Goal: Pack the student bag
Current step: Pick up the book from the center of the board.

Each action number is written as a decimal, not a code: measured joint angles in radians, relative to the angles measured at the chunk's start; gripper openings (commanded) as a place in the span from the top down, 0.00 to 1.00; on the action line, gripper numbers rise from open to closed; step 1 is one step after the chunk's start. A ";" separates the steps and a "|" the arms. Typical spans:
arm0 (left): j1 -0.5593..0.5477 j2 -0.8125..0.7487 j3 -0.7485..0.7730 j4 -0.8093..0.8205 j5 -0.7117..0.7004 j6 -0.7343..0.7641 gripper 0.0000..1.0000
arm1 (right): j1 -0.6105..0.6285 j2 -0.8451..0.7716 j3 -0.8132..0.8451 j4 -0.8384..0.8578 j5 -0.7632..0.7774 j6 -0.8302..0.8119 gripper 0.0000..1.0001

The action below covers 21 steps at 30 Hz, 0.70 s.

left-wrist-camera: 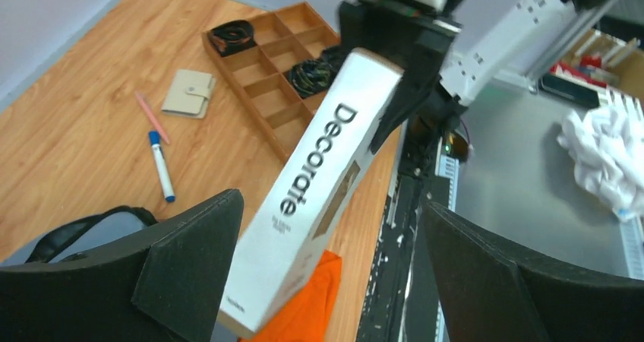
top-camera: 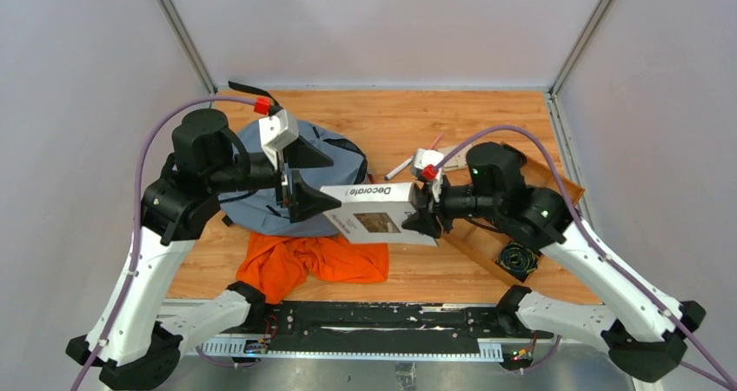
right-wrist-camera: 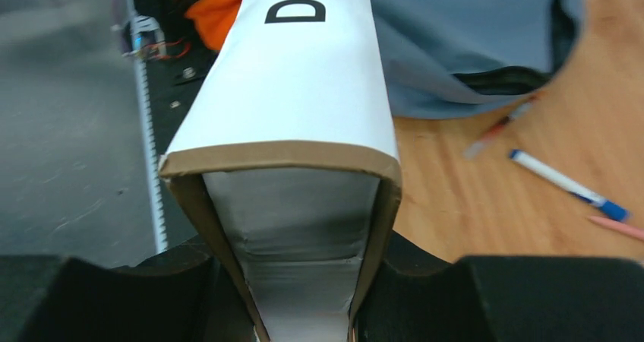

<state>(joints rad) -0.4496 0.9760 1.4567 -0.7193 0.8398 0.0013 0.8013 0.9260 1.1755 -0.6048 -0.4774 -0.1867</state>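
Book (top-camera: pixel 375 213) titled "Decorate" is held at centre frame, clamped at its right end by the right pincer (top-camera: pixel 426 210). The left pincer (top-camera: pixel 335 181) is spread wide about the book's other end, seemingly without contact. The student bag (top-camera: pixel 348 161) is seen left of centre on the worktop (top-camera: pixel 487 122), beneath the left pincer.

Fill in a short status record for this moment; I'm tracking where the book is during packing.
book: white "Decorate" volume, held off the table between the arms
right gripper: shut on one end of the book
left gripper: open, jaws either side of the other end, not gripping
student bag: on the table under the left arm; book not inside
nearby: orange cloth, marker, wallet, divided tray
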 measured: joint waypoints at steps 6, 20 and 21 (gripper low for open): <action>-0.095 0.051 0.043 -0.150 -0.076 0.129 0.00 | -0.008 0.167 0.027 -0.051 -0.222 0.006 0.94; -0.224 0.221 -0.021 -0.285 -0.104 0.187 0.03 | -0.039 0.270 0.090 -0.076 -0.436 -0.058 1.00; -0.234 0.228 -0.022 -0.286 -0.100 0.189 0.05 | -0.039 0.270 0.090 -0.077 -0.442 -0.063 1.00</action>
<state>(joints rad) -0.6838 1.2037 1.4349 -1.0050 0.7399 0.1905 0.7628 1.1957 1.2652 -0.6815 -0.9192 -0.2497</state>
